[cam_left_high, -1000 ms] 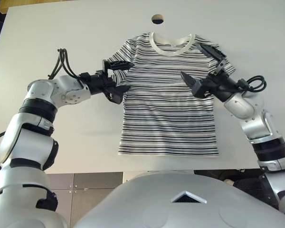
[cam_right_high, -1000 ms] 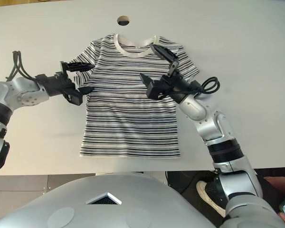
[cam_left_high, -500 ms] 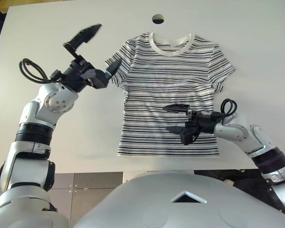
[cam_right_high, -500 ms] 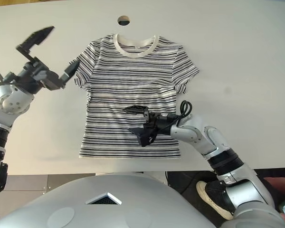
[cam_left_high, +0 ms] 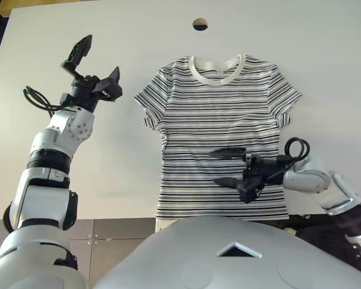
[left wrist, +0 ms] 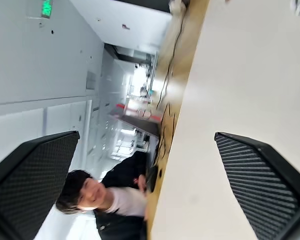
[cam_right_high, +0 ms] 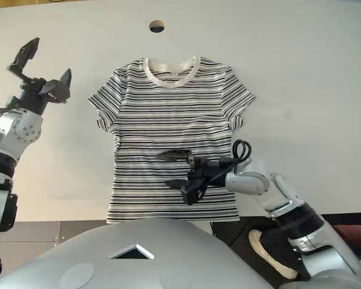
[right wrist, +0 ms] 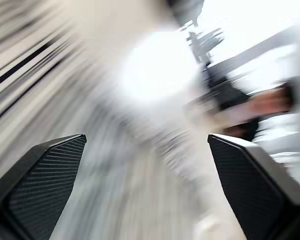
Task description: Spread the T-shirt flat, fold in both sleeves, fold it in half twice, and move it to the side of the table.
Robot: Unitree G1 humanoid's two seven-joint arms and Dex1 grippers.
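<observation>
Stripes lie smooth: the T-shirt (cam_left_high: 219, 120) is spread flat on the table (cam_left_high: 325, 48), collar at 12 o'clock and both sleeves still out, so the sleeve folds look like the next step. The left gripper (cam_left_high: 99, 59) sits high at the shirt's 10 o'clock, fingers wide and empty, probably to keep clear of the cloth. The right gripper (cam_left_high: 216, 167) hangs over the lower body near 5 o'clock, fingers wide, gripping nothing. I cannot tell whether it touches the fabric.

It looks like an office or lab. A wide white bench (cam_left_high: 325, 54) has a round cable hole (cam_left_high: 199, 24) at top centre. The left wrist view shows a green exit sign (left wrist: 46, 7) at upper left on plain white walls (left wrist: 30, 60).
</observation>
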